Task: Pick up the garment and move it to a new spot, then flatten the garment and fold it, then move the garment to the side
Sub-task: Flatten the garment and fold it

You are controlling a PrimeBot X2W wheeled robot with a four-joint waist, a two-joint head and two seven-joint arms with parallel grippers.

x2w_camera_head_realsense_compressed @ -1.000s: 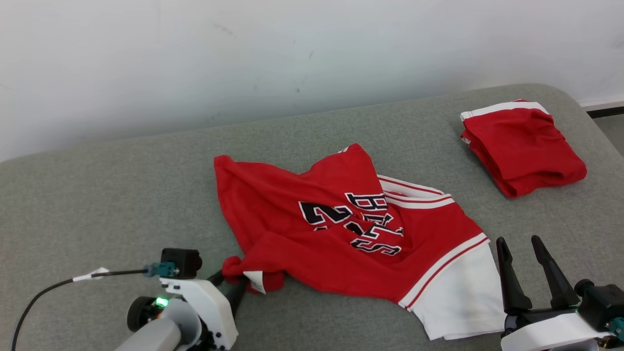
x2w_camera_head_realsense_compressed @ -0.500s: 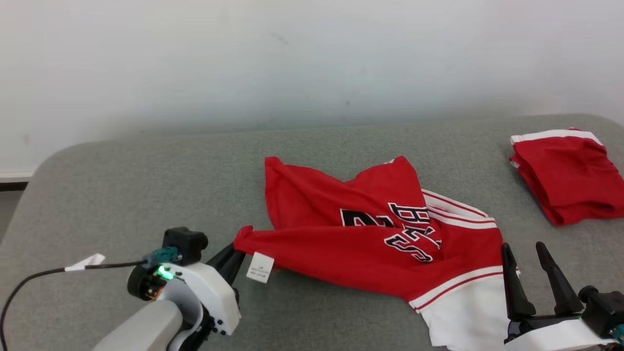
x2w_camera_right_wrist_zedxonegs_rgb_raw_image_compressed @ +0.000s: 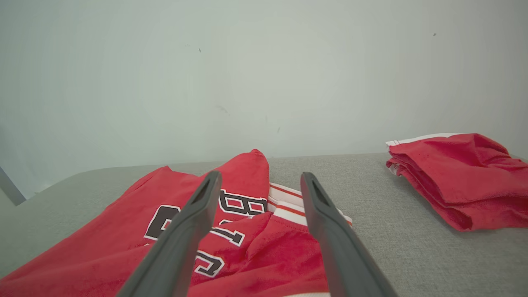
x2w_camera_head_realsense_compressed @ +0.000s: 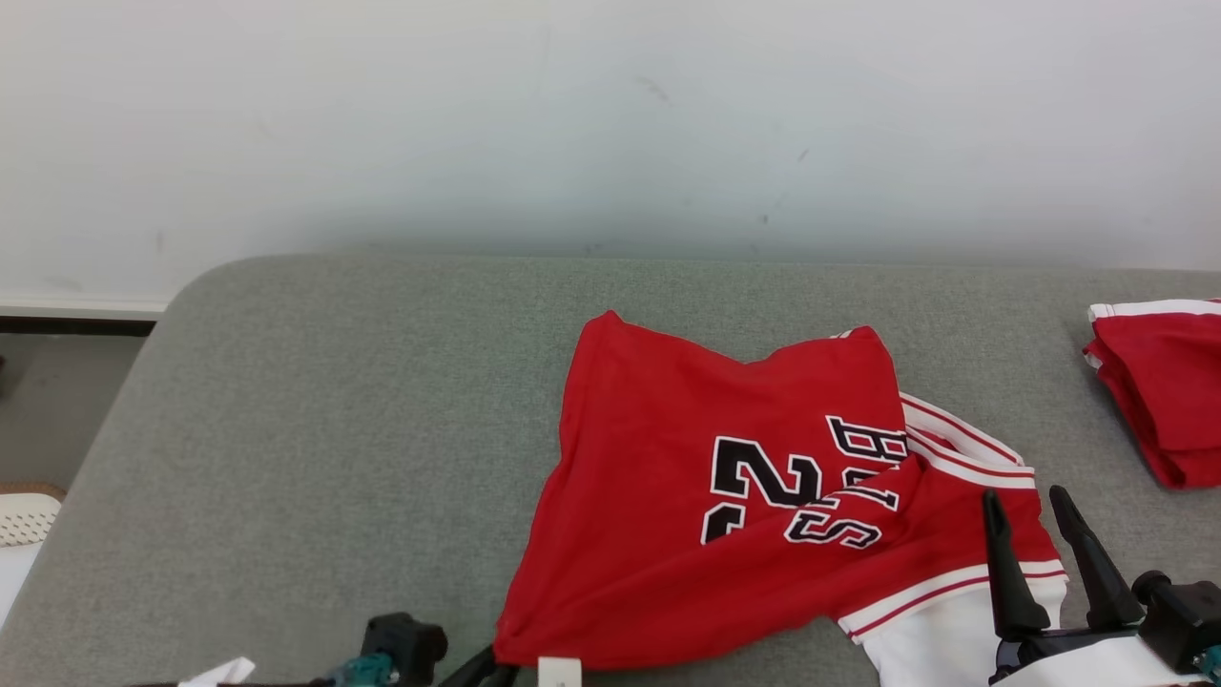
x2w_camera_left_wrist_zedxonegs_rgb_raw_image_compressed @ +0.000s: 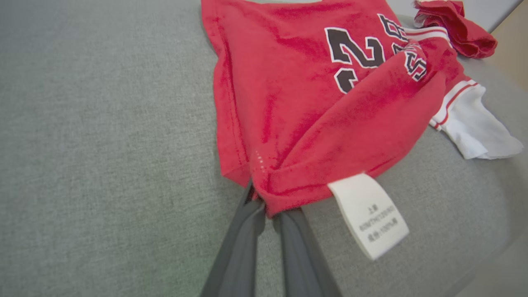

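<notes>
The garment is a red jersey with black and white lettering and a white-trimmed end; it lies crumpled on the grey cushioned surface. My left gripper is shut on the jersey's near red corner, right beside a white care label. In the head view that gripper sits at the bottom edge under the pinched corner. My right gripper stands open above the jersey's white-striped end, holding nothing. In the right wrist view the garment lies under its spread fingers.
A second red garment lies folded at the right of the surface, also seen folded in the right wrist view. A pale wall rises behind. The surface's left edge drops to the floor, where a white perforated object sits.
My left gripper closed on the jersey's corner and pulled it toward me, drawing the cloth out. The head camera turned left, so the whole scene shifted right. The right gripper stayed open.
</notes>
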